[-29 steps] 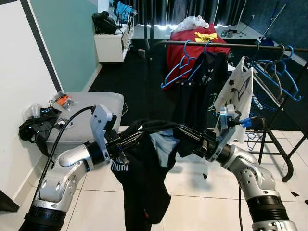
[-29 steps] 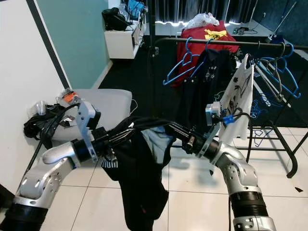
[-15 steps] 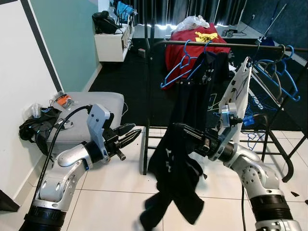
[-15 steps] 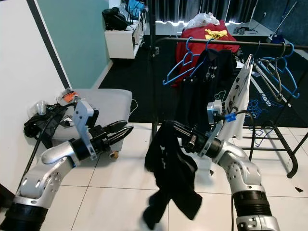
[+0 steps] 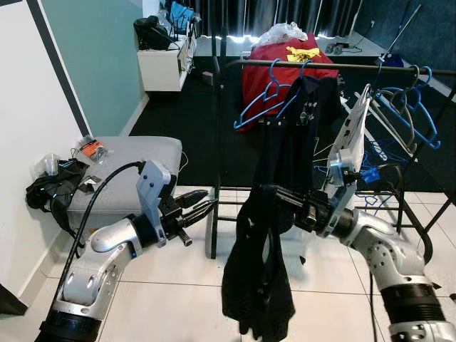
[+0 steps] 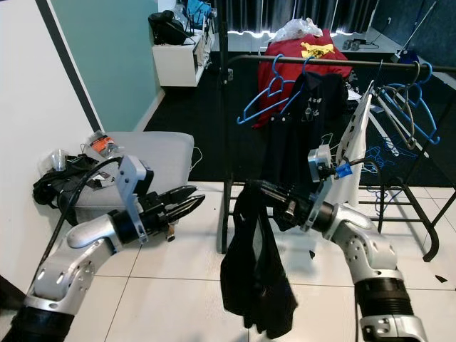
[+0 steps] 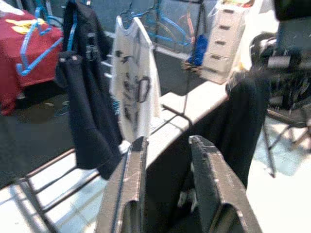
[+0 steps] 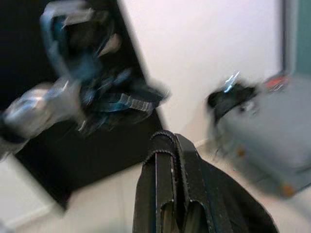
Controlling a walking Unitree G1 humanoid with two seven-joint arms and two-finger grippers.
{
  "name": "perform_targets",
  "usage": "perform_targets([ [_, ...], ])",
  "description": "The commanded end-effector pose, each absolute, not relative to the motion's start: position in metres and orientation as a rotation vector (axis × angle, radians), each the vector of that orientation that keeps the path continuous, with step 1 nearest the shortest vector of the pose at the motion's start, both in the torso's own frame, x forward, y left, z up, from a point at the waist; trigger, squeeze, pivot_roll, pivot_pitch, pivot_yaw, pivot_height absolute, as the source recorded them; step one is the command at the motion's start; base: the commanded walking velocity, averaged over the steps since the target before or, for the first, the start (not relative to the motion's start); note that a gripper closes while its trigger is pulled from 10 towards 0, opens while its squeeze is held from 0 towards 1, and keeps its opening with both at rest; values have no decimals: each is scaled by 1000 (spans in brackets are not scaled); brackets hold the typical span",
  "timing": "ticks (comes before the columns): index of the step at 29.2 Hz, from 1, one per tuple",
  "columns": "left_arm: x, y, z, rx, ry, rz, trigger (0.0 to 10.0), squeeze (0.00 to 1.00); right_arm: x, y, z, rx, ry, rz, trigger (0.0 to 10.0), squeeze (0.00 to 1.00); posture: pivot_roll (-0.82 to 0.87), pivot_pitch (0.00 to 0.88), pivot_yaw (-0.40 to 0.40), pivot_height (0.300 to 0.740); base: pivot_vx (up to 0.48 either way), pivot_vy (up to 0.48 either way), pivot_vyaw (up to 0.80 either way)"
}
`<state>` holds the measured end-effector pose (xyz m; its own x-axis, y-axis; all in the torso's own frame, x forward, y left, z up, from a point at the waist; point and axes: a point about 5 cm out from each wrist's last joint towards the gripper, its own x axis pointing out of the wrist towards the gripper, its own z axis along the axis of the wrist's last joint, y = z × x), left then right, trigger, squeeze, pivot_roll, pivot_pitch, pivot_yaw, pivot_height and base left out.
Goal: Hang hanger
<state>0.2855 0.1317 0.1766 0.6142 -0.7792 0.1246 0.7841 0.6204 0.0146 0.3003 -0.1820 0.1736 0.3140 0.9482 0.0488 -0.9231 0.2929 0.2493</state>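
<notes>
- White floor tiles (image 5: pixel 164 299) run up to a dark clothes rail (image 5: pixel 342 68) carrying blue hangers (image 5: pixel 263 107) and garments.
- Right gripper (image 5: pixel 274 196) is clamped on a black garment (image 5: pixel 256 278), which hangs limp towards the tiles, below and in front of the rail.
- Left gripper (image 5: pixel 199 211) hovers beside it, fingers slightly parted, holding nothing.
- Left wrist view adds a white printed shirt (image 7: pixel 133 92) on the rail.
- Right wrist view shows its fingers pressed together over dark cloth.

Garment (image 5: pixel 260 271) before rack (image 5: pixel 320 66)
</notes>
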Motion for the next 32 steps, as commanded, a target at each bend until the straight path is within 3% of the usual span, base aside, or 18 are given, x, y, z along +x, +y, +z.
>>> perform_targets([
  [1, 283, 132, 181, -57, -127, -933, 10000, 1000, 302, -178, 182, 210, 102, 1296, 0, 0, -8, 10, 4, 740, 0, 0, 0],
  [6, 281, 133, 182, -51, -122, -939, 10000, 1000, 309, -179, 185, 181, 85, 1248, 0, 0, -9, 10, 0, 740, 0, 0, 0],
  [10, 276, 133, 181, -20, -91, -950, 10000, 1000, 325, -179, 185, 133, 85, 1079, 0, 0, -5, 11, -12, 740, 0, 0, 0],
  [11, 270, 133, 177, -3, -41, -980, 10000, 0, 331, -173, 185, 170, 82, 1014, 0, 0, -2, 15, -15, 740, 0, 0, 0],
  [14, 267, 135, 161, 68, 74, -955, 10000, 0, 336, -157, 187, 269, 76, 941, 0, 0, -2, 17, -13, 740, 0, 0, 0],
  [16, 276, 140, 144, 131, 166, -828, 10000, 0, 338, -141, 190, 324, 80, 920, 0, 0, -2, 17, -12, 740, 0, 0, 0],
  [29, 296, 125, 113, 138, 292, -596, 10000, 0, 355, -111, 197, 375, 122, 789, 0, 0, -5, 28, -14, 740, 0, 0, 0],
  [30, 300, 123, 109, 125, 300, -540, 10000, 39, 357, -109, 200, 376, 124, 775, 0, 0, -12, 39, -15, 740, 0, 0, 0],
  [31, 303, 119, 106, 93, 303, -509, 10000, 176, 359, -108, 203, 377, 121, 756, 0, 0, -16, 43, -16, 740, 0, 0, 0],
  [32, 304, 113, 105, 37, 303, -487, 10000, 1000, 361, -109, 207, 383, 116, 729, 0, 0, -21, 53, -24, 740, 0, 0, 0],
])
